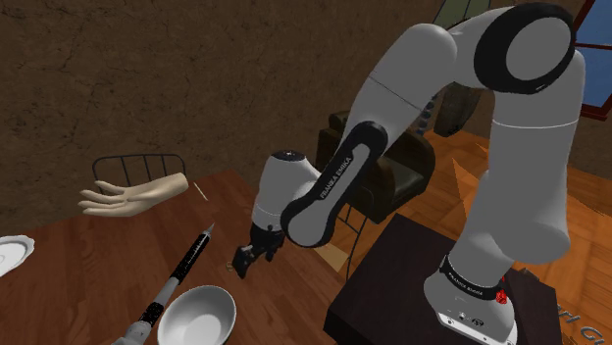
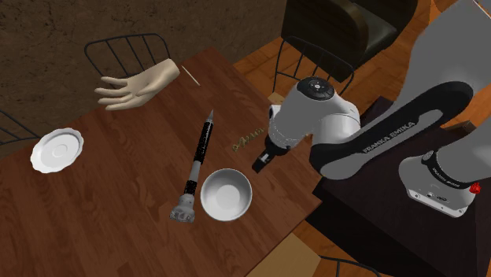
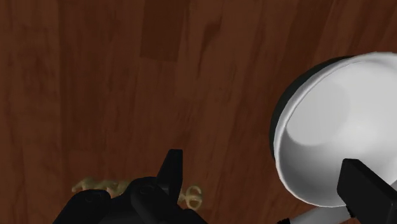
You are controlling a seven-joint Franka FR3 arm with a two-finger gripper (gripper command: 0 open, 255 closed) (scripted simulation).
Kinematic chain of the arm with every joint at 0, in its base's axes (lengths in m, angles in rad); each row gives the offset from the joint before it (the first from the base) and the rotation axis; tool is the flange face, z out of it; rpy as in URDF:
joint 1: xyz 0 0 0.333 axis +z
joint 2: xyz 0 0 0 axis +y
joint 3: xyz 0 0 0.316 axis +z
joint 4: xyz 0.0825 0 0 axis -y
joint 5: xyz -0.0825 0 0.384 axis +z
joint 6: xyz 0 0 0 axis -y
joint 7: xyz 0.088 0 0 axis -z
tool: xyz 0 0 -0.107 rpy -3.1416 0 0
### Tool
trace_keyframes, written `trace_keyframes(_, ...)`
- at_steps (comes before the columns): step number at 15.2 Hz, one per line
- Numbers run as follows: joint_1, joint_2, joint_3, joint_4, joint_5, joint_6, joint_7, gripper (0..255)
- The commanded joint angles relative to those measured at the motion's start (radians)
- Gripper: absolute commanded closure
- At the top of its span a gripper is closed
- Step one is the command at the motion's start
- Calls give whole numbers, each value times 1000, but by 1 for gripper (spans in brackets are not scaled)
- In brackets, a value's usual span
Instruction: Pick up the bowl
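My gripper (image 1: 247, 257) hangs low over the wood table (image 1: 78, 284), fingers wide apart, gripping nothing. In the wrist view the gripper (image 3: 261, 164) has mostly bare wood in its gap. The white bowl (image 3: 331, 133) sits off to one side, by one finger (image 3: 366, 191), and I see no contact. A small yellowish trinket (image 3: 95, 186) lies by the other finger; can't tell what it is.

In the second exterior view the bowl (image 2: 226, 194) is at approx 7 o'clock from the gripper (image 2: 262, 161), near but apart, upright and empty. The shoulder view agrees: bowl (image 1: 196, 316) at 7 o'clock.

Progress, my read: approach mostly done, no grasp and no lift yet. Left to do: shift over so the fingers straddle the rim, close, raise.

Just beside the bowl on its 10 o'clock side lies a long black-and-grey tool (image 2: 198, 157). Farther out are a white saucer (image 2: 57, 149) at approx 9 o'clock and a mannequin hand (image 2: 134, 85) at 11 o'clock. A wire chair (image 2: 126, 51) stands beyond the table edge.
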Motion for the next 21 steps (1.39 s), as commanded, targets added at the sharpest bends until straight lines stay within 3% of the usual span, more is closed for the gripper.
trace_keyframes(1, 43, 86, -31, 62, -35, 34, 38, 0)
trace_keyframes(8, 169, 343, -109, 288, -73, 100, 106, 0)
trace_keyframes(17, 179, 447, -121, 332, -79, 159, 97, 0)
trace_keyframes(18, 181, 449, -122, 333, -79, 160, 99, 255)
trace_keyframes(21, 182, 449, -122, 332, -79, 162, 99, 255)
